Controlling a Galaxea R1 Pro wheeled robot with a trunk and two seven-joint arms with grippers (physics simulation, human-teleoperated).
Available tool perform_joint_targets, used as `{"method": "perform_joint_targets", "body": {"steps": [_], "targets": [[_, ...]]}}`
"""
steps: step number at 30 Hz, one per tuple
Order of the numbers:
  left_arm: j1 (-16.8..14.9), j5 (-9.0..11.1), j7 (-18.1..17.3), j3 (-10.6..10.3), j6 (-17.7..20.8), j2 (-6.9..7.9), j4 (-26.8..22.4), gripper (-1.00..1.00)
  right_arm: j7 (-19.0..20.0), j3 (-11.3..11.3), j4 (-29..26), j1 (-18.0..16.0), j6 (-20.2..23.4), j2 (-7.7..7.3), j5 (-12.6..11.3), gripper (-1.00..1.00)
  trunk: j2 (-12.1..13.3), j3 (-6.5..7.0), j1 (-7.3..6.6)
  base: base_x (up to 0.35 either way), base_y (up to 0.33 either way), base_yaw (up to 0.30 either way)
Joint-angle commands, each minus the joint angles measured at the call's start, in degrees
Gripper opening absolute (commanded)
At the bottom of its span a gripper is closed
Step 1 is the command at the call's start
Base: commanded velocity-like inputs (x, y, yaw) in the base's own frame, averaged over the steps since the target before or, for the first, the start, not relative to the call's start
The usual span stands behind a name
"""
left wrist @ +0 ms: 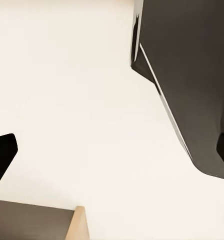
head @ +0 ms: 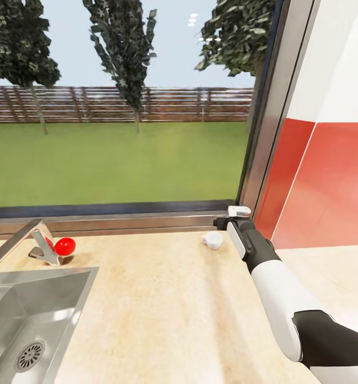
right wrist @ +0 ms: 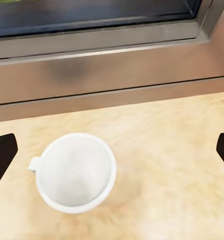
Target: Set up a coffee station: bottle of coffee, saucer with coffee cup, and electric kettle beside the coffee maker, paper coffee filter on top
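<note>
Head view, read from the left: a stainless steel sink basin (head: 35, 298) is sunk into the pale wood-grain countertop (head: 157, 309), with a bent chrome tap (head: 32, 242) behind it and a small round red object (head: 65, 246) just beside the tap's base. Further right, near the window sill, stands the small white ceramic coffee cup (head: 212, 239), upright and alone on the bare counter. Just to its right is the right gripper (head: 231, 217), at the end of the black-and-white arm that reaches in from the lower right corner, close to the red wall panel (head: 317, 186).

From the right wrist, the coffee cup (right wrist: 76, 172) sits between the two dark fingertips (right wrist: 2, 155), which stand wide apart at the frame's edges with nothing between them but the cup below; the pincer is fully spread and holds nothing. The left wrist shows mostly pale blank surface with two dark fingertips wide apart at the edges, and that pincer is spread.

Progress looks early: no saucer, coffee maker, kettle, filter or bottle appears here, so the cup probably remains to be picked up and carried to its place.
</note>
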Motion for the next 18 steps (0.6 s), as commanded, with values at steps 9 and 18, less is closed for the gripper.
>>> {"method": "perform_joint_targets", "body": {"steps": [9, 18], "targets": [[0.5, -0.6, 0.1, 0.4, -0.2, -0.01, 0.0, 1.0, -0.5, 0.2, 0.0, 0.0, 0.1, -0.11, -0.5, 1.0, -0.1, -0.92, 0.03, 0.0, 0.0, 0.0], [0.7, -0.6, 0.1, 0.4, -0.2, -0.01, 0.0, 1.0, -0.5, 0.3, 0.0, 0.0, 0.2, -0.03, -0.6, 1.0, -0.1, -1.73, 0.03, 0.0, 0.0, 0.0]]}}
